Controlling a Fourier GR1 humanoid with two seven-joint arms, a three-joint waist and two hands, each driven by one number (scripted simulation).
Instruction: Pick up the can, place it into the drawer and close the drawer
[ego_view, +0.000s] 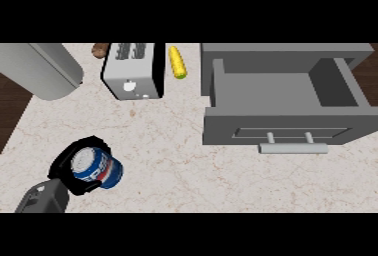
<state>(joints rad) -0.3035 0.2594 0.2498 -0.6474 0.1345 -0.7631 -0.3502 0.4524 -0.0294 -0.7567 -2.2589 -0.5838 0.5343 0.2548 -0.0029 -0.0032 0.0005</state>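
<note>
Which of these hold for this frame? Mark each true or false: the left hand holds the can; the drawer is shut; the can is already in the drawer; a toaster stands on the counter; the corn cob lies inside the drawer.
1. The left hand is curled round the can. True.
2. The drawer is shut. False: it is pulled out, its inside showing.
3. The can is in the drawer. False: it is over the counter, far to the drawer's left.
4. A toaster stands on the counter. True.
5. The corn cob lies inside the drawer. False: it lies between toaster and drawer.
</note>
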